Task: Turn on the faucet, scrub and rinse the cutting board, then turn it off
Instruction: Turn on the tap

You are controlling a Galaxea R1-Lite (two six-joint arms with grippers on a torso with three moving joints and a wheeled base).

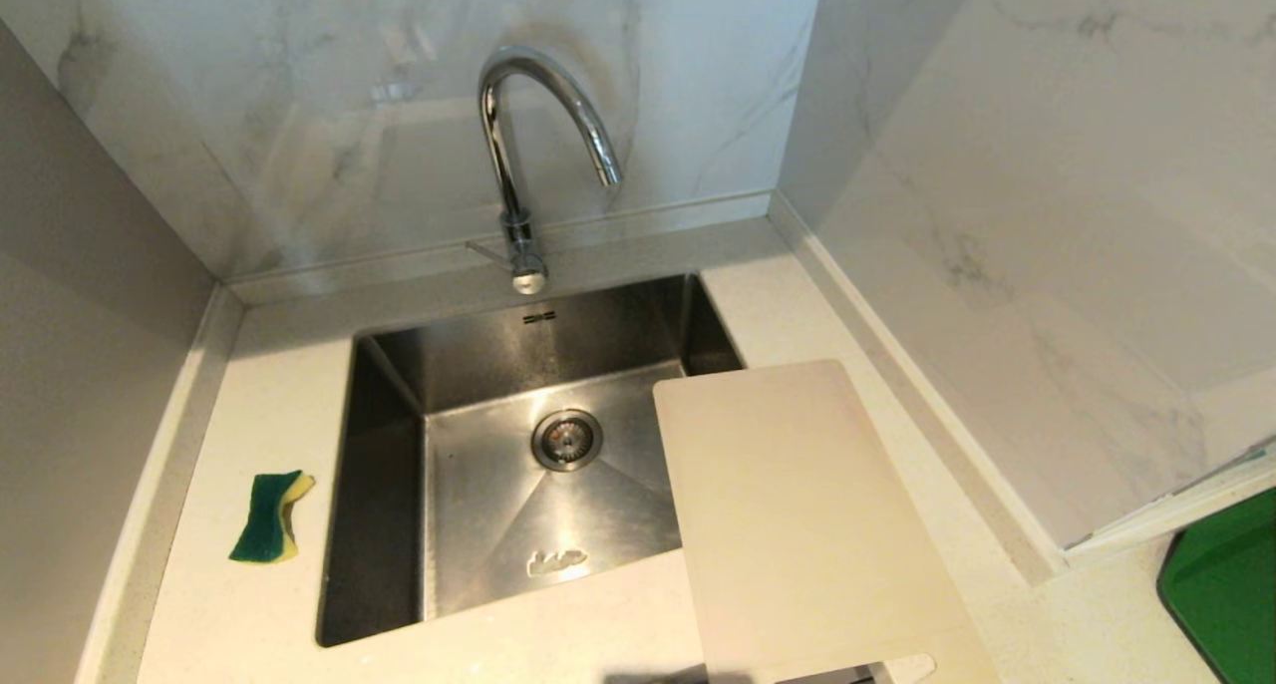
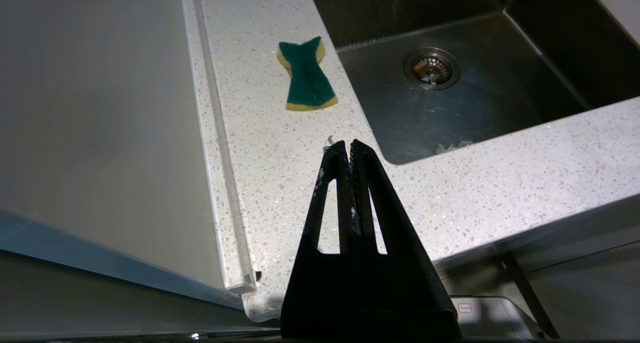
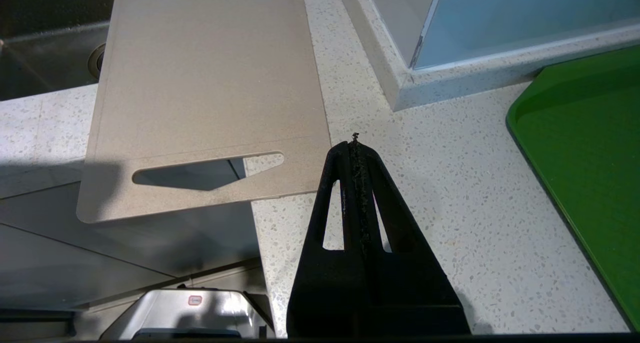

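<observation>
Faucet only in head view; cutting board slot clear at right wrist.

We saw a pale speckled countertop filling a corner alcove, with a stainless steel sink set into it and a round drain at its centre. White marble-veined wall panels rose at twelve o'clock and at two o'clock, glossy enough to catch soft reflections. A plain grey wall stood at nine o'clock. A low raised lip ran where counter met walls. The light was even and slightly warm.
</observation>
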